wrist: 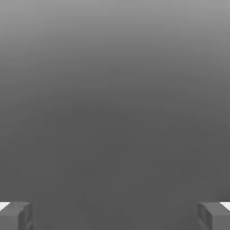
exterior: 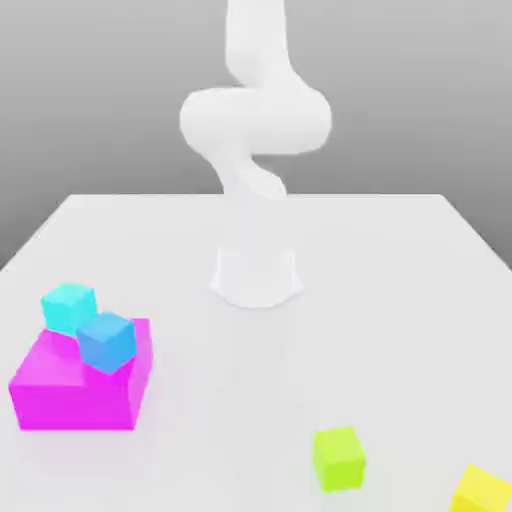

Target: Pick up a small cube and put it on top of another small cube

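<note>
The tool stands released: in the hand view its two fingertips sit wide apart with nothing between them. In the exterior view the arm rises from its base at the far middle of the tabletop, well clear of every block.

The lime cube rests alone on the tabletop, near the front edge and toward the exterior view's right. A yellow cube lies near it at the front right corner. On the exterior view's left, a magenta block carries a blue cube; a cyan cube sits at the block's far corner, though whether on it or just behind cannot be told.

Judgement: the task has not begun; the step in hand is the approach to the lime cube. To do it well, bring the tool over the cube's centre, square the fingertips to two opposite faces, and descend straight. Keep the fingers spread until they straddle the cube. Avoid nudging it sideways toward the yellow cube.
</note>
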### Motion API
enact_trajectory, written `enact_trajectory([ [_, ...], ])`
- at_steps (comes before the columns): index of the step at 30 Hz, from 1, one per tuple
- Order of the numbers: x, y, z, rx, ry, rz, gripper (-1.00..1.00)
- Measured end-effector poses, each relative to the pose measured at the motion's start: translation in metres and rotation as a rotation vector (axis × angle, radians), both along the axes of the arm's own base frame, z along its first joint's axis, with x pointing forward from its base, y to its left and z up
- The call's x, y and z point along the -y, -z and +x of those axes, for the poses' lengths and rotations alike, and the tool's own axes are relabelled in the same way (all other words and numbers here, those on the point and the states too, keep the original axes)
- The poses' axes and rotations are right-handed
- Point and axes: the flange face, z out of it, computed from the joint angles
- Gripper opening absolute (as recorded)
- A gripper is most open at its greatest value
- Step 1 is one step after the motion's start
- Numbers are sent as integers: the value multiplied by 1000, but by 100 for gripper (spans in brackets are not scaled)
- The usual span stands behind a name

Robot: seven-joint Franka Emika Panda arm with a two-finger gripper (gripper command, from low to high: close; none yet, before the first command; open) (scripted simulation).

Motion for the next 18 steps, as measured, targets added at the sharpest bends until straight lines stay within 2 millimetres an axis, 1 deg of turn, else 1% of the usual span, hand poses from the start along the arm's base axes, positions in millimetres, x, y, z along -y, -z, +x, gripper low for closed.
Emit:
enact_trajectory([
  [2,-8,37,26,-62,-13,-6,0],
  [4,-16,73,47,-121,-26,-11,0],
  [7,-28,130,72,-209,-47,-20,0],
  [9,-36,169,84,-267,-61,-26,0],
  [11,-44,209,92,-325,-75,-32,0],
  [14,-56,269,98,-413,-97,-41,0],
  [18,-74,349,94,-529,-132,-55,0],
])
